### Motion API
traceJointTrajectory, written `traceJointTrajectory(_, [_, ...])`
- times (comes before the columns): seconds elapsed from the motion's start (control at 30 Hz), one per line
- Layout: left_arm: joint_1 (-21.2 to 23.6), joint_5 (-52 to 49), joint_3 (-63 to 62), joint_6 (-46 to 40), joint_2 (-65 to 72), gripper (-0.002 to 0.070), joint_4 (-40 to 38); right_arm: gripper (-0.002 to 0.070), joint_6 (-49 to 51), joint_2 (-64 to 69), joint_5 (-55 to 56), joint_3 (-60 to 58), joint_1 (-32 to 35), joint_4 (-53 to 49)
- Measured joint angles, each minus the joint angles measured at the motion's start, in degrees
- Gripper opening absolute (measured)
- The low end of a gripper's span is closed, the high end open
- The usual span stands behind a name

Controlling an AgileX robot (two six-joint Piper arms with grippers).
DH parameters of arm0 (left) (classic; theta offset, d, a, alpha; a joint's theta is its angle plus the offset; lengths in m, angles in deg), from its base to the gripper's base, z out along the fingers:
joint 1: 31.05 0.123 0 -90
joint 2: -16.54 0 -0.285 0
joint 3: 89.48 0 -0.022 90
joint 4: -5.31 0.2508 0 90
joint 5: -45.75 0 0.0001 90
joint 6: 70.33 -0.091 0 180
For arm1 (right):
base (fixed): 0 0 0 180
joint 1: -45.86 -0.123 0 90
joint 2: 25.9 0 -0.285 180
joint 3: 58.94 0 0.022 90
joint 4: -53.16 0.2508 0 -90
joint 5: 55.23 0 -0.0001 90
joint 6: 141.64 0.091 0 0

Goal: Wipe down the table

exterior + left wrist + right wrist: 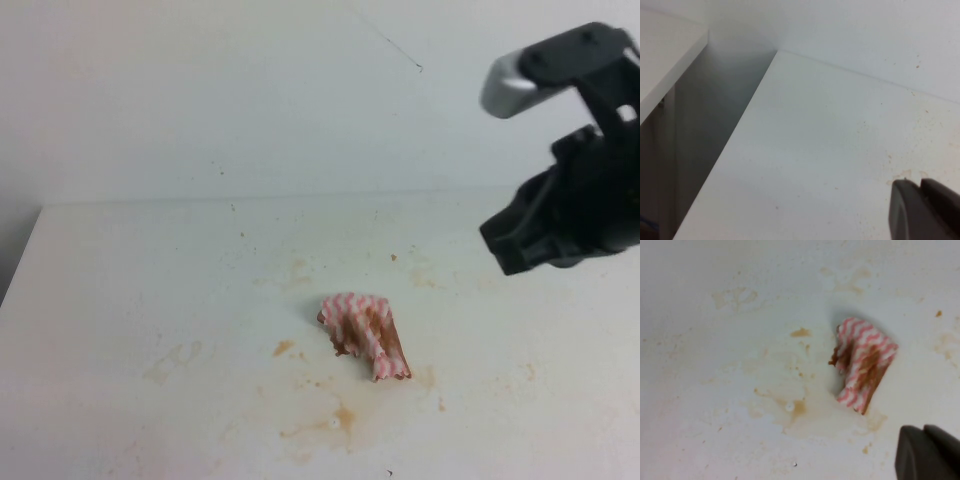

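Note:
A crumpled pink-and-white striped cloth (365, 335), soiled brown along one side, lies alone on the white table (120, 300); nothing touches it. In the right wrist view the cloth (862, 362) sits beside brown smears (792, 407). My right gripper (512, 245) hangs shut and empty above the table's right side, apart from the cloth; its dark fingertips (912, 440) are pressed together. My left gripper (920, 186) is out of the high view; its wrist view shows it shut with nothing in it, over the table's left part.
Brown stains (338, 420) spread in front of the cloth, with fainter marks (175, 360) to the left and specks (425, 275) behind it. The table's left edge (735, 135) drops into a dark gap beside a white shelf (665, 55). A white wall stands behind.

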Motion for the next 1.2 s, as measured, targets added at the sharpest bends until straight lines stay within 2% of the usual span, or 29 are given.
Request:
traceJointTrajectory(0.3, [0.0, 0.0, 0.0, 0.0, 0.0, 0.0, 0.0, 0.0006, 26.53, -23.48, 6.92, -22.84, -2.81, -16.42])
traceJointTrajectory(0.4, [0.0, 0.0, 0.0, 0.0, 0.0, 0.0, 0.0, 0.0006, 32.01, -30.03, 9.57, -30.09, -2.81, -19.9])
traceJointTrajectory(0.57, [0.0, 0.0, 0.0, 0.0, 0.0, 0.0, 0.0, 0.0006, 36.61, -37.57, 14.93, -37.46, -2.93, -26.94])
traceJointTrajectory(0.73, [0.0, 0.0, 0.0, 0.0, 0.0, 0.0, 0.0, 0.0005, 41.27, -39.79, 17.61, -40.68, -2.93, -43.02])
traceJointTrajectory(0.83, [0.0, 0.0, 0.0, 0.0, 0.0, 0.0, 0.0, 0.0005, 42.25, -39.79, 17.98, -40.96, -2.93, -48.89])
traceJointTrajectory(1.2, [0.0, 0.0, 0.0, 0.0, 0.0, 0.0, 0.0, 0.0005, 42.49, -39.79, 18.67, -40.96, -2.93, -53.2])
